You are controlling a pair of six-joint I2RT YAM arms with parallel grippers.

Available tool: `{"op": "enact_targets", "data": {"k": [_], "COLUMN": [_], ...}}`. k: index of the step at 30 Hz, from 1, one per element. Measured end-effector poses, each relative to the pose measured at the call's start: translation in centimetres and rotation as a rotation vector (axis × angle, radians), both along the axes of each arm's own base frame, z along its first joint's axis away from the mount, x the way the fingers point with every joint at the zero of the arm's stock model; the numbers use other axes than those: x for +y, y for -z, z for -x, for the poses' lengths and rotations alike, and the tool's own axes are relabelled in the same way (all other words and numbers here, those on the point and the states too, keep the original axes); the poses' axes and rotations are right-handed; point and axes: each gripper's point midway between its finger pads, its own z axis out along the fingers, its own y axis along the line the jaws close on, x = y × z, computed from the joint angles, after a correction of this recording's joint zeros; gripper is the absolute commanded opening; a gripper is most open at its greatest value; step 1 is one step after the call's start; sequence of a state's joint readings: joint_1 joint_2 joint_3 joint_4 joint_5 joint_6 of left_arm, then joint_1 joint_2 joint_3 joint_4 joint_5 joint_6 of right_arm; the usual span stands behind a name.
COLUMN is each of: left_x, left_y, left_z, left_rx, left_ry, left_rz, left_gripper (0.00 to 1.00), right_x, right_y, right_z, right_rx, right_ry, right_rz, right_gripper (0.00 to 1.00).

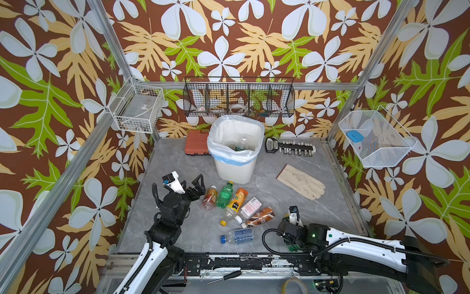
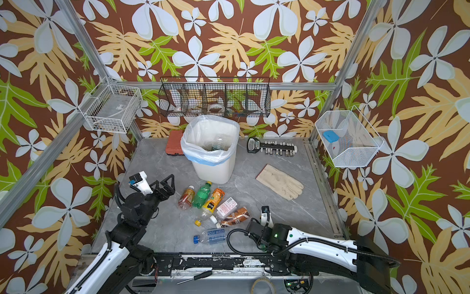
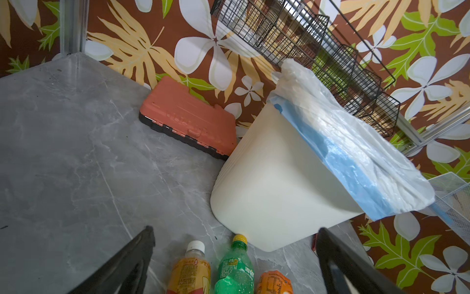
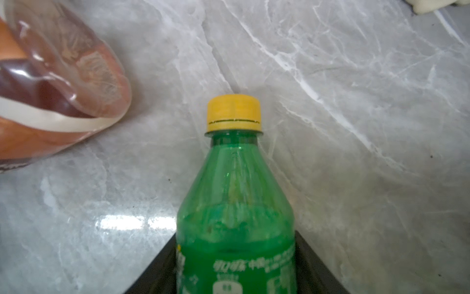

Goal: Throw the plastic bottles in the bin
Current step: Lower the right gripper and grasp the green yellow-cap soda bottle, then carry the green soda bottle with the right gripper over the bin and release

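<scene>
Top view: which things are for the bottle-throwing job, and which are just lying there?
For the job: bin, amber bottle, green bottle, orange bottle, pink-labelled bottle, brown bottle, soda-water bottle, second green bottle between the jaws of the right gripper.
Just lying about: glove, red case, socket rail, screwdriver.

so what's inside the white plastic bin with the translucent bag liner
A clear plastic bottle with a green label sits inside the white plastic bin, seen in both top views. The near wall and the translucent bag liner hide the rest of the bottom.
</scene>
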State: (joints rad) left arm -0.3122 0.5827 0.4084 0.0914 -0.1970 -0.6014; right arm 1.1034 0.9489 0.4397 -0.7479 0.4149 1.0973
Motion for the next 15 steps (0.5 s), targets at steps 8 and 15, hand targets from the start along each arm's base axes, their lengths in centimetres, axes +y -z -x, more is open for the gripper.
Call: {"op": "enact_targets", "data": {"k": [8, 15], "left_x": [0.3, 0.6], "left_y": [0.9, 1.8], "left_z": [-0.2, -0.3], "left_rx": [0.036, 0.060], "left_ry": [-0.027, -0.040], "left_rz": [0.003, -0.008], "left_gripper": [1.00, 1.00], "right_x": [0.4, 1.1], "right_y": [-3.8, -13.6], "right_z": [-2.3, -6.9], "right_rx": [-0.114, -0.334], "right_ry": [0.075, 0.126], "right_rz": [-0.096, -0.192], "right_gripper": [0.55, 0.55]}}
